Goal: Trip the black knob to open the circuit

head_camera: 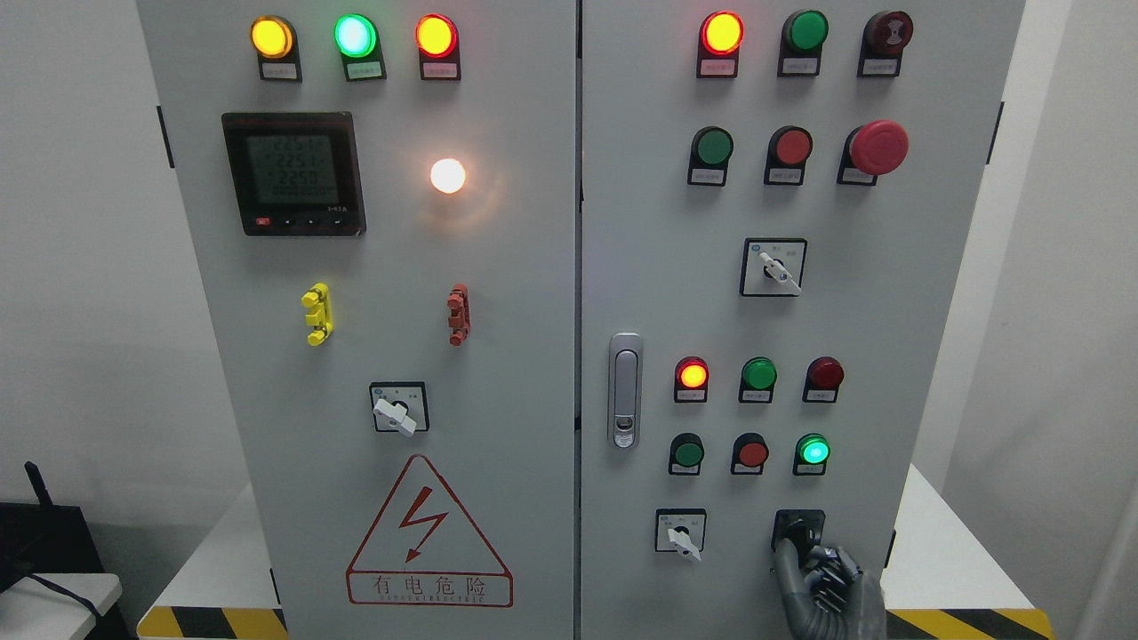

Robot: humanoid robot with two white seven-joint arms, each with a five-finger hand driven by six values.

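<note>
We see the black knob (797,530) low on the right door (889,356) of a grey electrical cabinet, near that door's bottom right corner. Our right hand (822,582) rises from the bottom edge just below it, dark fingers (787,569) curled up against the knob and touching it; we cannot tell whether they fully grip it. To the knob's left, on the same row, sits a white selector switch (681,532). Above the knob is a lit green lamp (812,451), with a red button (751,453) and a green button (686,453) beside it toward the door's centre. Higher still, a lit red lamp (692,375) glows. A metal door handle (625,389) stands at the right door's left edge. Near the top right corner is a red mushroom stop button (877,147). On the left door (267,356) we see a digital meter (293,173) near the upper left and a red lightning warning triangle (428,533) along the bottom edge.
</note>
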